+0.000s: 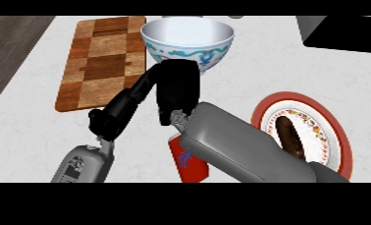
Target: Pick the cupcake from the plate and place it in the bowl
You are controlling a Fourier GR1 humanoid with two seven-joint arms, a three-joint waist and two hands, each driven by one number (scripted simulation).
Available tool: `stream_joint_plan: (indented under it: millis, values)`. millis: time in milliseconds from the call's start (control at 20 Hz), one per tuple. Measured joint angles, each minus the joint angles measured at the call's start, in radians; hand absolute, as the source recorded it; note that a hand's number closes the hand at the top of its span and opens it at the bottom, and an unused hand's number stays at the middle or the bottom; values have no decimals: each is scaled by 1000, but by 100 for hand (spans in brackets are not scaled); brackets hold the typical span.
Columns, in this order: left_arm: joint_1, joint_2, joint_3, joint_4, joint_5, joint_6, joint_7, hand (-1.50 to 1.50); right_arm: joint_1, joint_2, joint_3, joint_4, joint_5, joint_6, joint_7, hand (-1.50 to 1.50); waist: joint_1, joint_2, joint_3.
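The white bowl (188, 40) with a blue-green pattern stands at the back centre, and its inside shows only white. At the right lies a red-rimmed plate (334, 126). A dark brown thing (287, 133) on it looks like the cupcake, partly covered by my right forearm (239, 148). That forearm crosses from the lower right to the middle. My right hand (178, 87) hangs just in front of the bowl, back towards me, and what is under it is hidden. My left hand (115, 113) is beside it at the left, open, fingers stretched towards the bowl.
A checkered wooden cutting board (98, 57) lies at the back left, next to the bowl. A red object with blue marks (190, 165) sits on the counter under my right forearm. A dark appliance corner (337, 32) shows at the back right.
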Motion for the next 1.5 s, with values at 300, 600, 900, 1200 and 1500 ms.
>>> stream_joint_plan:
  millis: [300, 600, 900, 1200, 1500]
  values:
    - [7, 3, 15, 0, 1, 7, -5, 0, -154, 9, -31, 20, 82, -130, 25, 150, -13, -3, 2]
    - [26, 7, 18, -15, -1, 8, -10, 0, -251, 11, -112, 93, 107, -230, 30, 150, -31, -2, 2]
    - [49, 19, 36, -21, -8, 12, -33, 0, -292, 13, -126, 248, 153, -289, 23, 150, -56, -1, 3]
    - [73, 29, 52, -45, -2, 7, -30, 0, -310, 14, -158, 418, 260, -346, -10, 150, -75, -2, 3]
    - [90, 33, 54, -77, -2, 6, -10, 0, -262, 8, -266, 537, 194, -363, -75, 150, -83, 0, 4]
